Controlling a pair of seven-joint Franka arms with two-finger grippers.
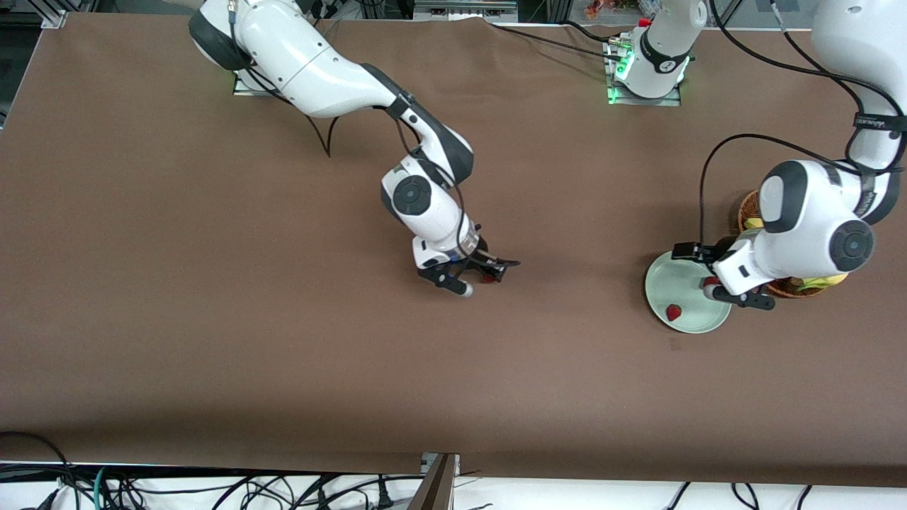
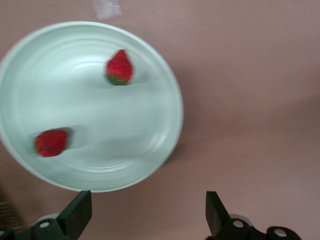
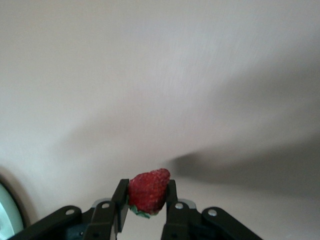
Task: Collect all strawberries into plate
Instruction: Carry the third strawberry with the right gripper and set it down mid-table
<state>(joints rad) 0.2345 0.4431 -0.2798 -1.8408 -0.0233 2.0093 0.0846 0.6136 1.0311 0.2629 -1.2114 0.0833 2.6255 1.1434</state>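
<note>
Pinching last strawberry point(image 3: 148, 191) in right gripper point(image 1: 480, 272), well apart from plate point(image 1: 662, 275), for delivery there; left gripper point(image 2: 148, 216) hovering spread, empty, over plate's rim, two strawberries point(image 2: 119, 67) already inside.

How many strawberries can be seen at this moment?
3. Two strawberries lie in the plate: one, another. The third is held in the right gripper over the bare table. None seems hidden.

The left arm covered most of the wicker basket point(image 1: 748, 207) and one strawberry point(image 2: 51, 142) on the plate point(image 1: 691, 324); the left wrist view was pretty smeary.
</note>
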